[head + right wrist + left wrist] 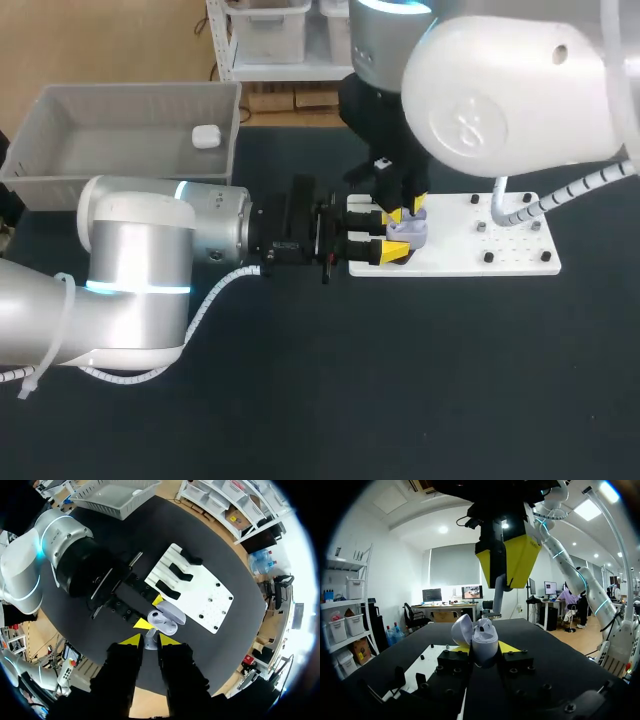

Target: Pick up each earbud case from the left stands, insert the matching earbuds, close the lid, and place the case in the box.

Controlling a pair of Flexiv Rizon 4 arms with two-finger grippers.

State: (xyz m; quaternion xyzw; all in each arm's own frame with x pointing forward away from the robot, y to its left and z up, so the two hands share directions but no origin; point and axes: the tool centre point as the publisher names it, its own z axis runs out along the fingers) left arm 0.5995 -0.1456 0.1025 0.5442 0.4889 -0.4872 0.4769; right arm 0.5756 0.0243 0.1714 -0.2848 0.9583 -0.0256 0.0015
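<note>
My left gripper (398, 234) is shut on an open lavender earbud case (410, 233), held just above the left end of the white board (500, 255). In the left wrist view the case (481, 639) sits between that gripper's (485, 649) yellow tips, lid tilted back. My right gripper (408, 208) hangs directly over the case, shut on a small pale earbud (150, 641). In the right wrist view the earbud sits between the gripper's (149, 640) tips, just above the open case (166, 620).
A grey box (120, 95) stands at the back left, with a white case (206, 137) inside. Three black stands (180, 572) sit on the white board (212, 600), along with several small black pegs (488, 257).
</note>
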